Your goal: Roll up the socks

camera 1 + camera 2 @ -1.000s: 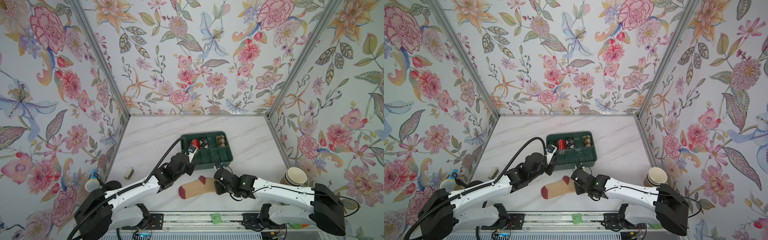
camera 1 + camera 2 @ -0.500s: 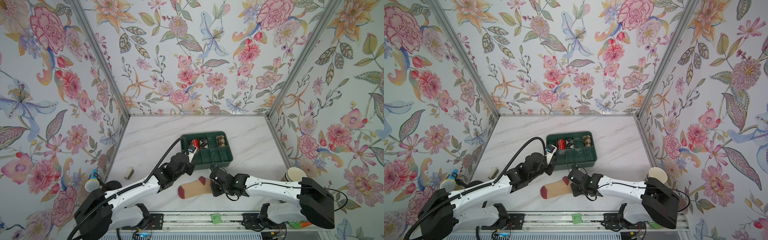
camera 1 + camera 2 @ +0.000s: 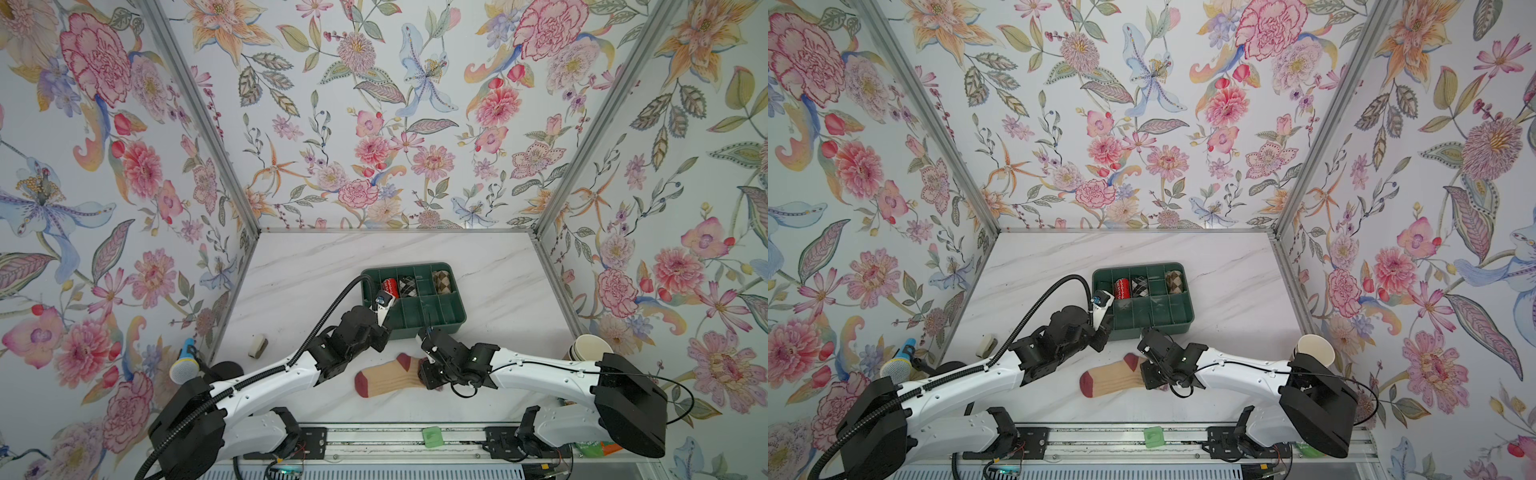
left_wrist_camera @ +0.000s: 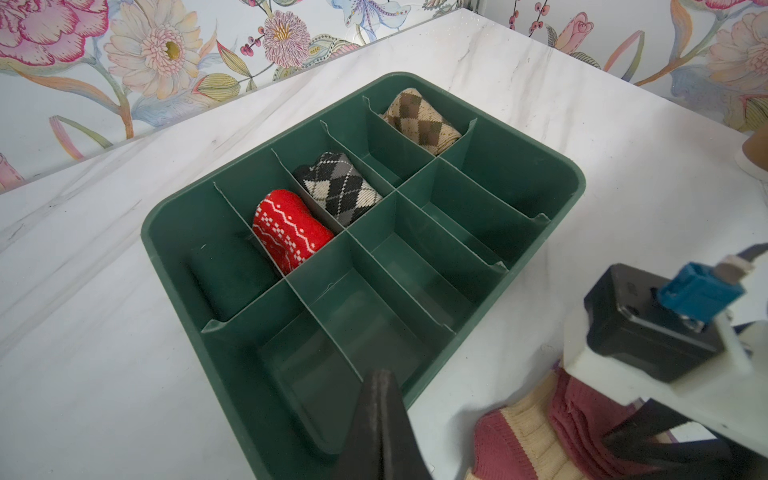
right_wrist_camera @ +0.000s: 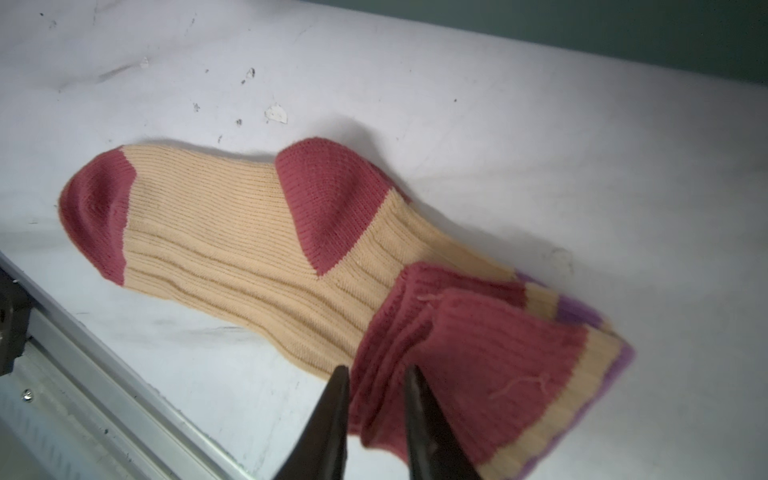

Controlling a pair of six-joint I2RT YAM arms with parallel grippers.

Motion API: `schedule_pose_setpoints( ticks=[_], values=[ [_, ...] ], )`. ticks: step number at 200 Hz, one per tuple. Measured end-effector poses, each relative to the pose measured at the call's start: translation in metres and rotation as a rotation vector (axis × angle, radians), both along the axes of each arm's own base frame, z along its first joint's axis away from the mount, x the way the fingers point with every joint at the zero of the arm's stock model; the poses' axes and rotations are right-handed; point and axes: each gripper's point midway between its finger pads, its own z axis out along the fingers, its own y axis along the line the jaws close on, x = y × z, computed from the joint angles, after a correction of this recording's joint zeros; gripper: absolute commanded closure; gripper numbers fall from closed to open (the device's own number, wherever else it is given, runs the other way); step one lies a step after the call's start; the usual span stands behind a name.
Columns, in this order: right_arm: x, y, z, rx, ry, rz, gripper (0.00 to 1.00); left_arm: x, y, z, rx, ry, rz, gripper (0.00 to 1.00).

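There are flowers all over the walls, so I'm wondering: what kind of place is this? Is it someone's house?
Probably a robot test booth, not a house. The flowered walls are panels boxing in one table, two robot arms sit on a rail, and a green tray holds rolled socks.

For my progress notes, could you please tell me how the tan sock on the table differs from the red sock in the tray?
The tan sock lies stretched out, only its cuff folded; the red sock is rolled. The tan sock has maroon patches; the red sock bears white patterning. Both are knitted.
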Motion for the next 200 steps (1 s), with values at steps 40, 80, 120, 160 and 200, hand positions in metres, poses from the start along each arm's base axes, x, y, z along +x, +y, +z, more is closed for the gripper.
schedule_pose_setpoints(
  ticks=[40,80,120,160,200],
  values=[
    [0.005,0.002,0.035,0.177,-0.021,-0.018,0.62,-0.002,-0.004,-0.009,0.010,0.025,-0.021,1.00],
    [0.023,-0.025,0.053,0.290,-0.037,-0.155,0.87,-0.008,-0.016,-0.018,-0.004,0.064,-0.084,1.00],
    [0.022,-0.051,0.027,0.251,0.039,-0.271,0.91,-0.030,-0.041,-0.036,0.018,0.104,-0.199,1.00],
    [0.018,-0.049,0.018,0.244,0.092,-0.284,0.91,-0.068,-0.076,-0.057,0.061,0.149,-0.357,1.00],
    [0.014,-0.050,0.006,0.233,0.132,-0.296,0.91,-0.094,-0.104,-0.061,0.054,0.163,-0.461,1.00]
  ],
)
